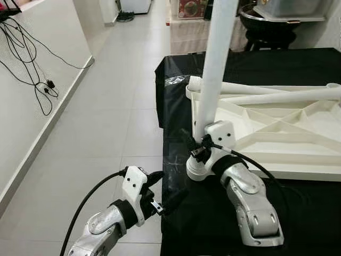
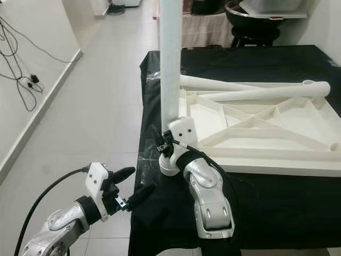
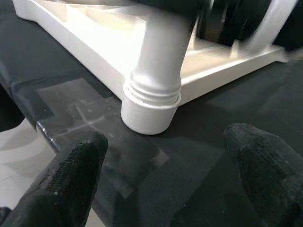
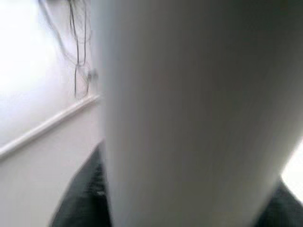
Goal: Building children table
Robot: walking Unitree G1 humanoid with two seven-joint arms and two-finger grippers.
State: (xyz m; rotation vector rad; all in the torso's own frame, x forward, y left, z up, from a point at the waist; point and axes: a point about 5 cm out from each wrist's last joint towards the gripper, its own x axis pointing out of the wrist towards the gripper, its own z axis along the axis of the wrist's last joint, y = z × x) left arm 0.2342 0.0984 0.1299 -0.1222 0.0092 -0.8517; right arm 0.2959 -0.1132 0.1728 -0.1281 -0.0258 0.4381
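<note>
An upside-down white plastic tabletop (image 1: 277,144) lies on a table draped in black cloth (image 1: 213,224). One white leg (image 1: 216,64) stands upright with its ringed base (image 3: 151,101) at the tabletop's near left corner. My right gripper (image 1: 198,151) is shut on the leg just above that base, and the leg's side (image 4: 189,113) looms close in the right wrist view. My left gripper (image 2: 139,181) hangs open beside the cloth table's left edge, low and left of the leg, with its fingers (image 3: 71,175) apart and holding nothing. Two more white legs (image 1: 287,97) lie across the tabletop's far side.
Pale tiled floor (image 1: 117,122) stretches to the left and down a corridor. Black cables (image 1: 32,69) hang on the left wall. Behind the table stand a dark round stool with a bowl (image 1: 269,29) and a plastic box (image 1: 290,8).
</note>
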